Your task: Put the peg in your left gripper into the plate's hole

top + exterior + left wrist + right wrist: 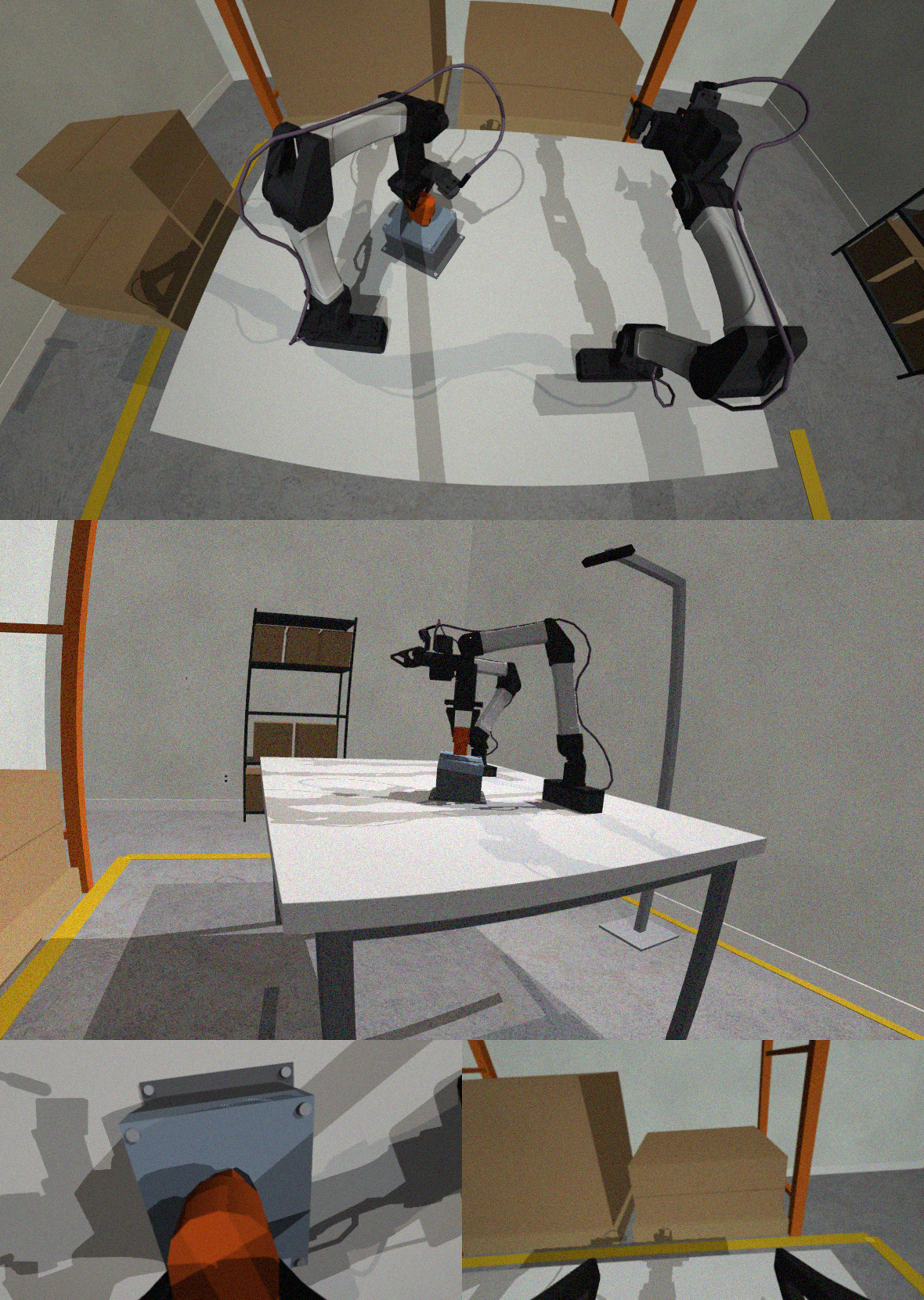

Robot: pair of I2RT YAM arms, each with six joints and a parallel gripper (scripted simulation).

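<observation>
An orange faceted peg [421,211] [460,741] [223,1236] stands roughly upright at the top of a blue-grey block with a plate-like top [437,238] [460,781] [235,1134]. My left gripper [416,199] [462,721] [226,1265] is shut on the peg's upper part, above the block. In the left wrist view a dark sliver, perhaps the hole's edge, shows beside the peg's far end. The peg hides the rest of the hole; whether its tip is inside I cannot tell. My right gripper [635,122] [395,657] [687,1262] is open and empty, far from the block.
The block's dark base flange [436,272] [219,1079] has bolt heads at its corners. It stands on the white table [503,439] [388,868]. A loose cable [502,116] loops beside the left arm. Large cardboard boxes [549,64] [709,1177] stand beyond the table's edge.
</observation>
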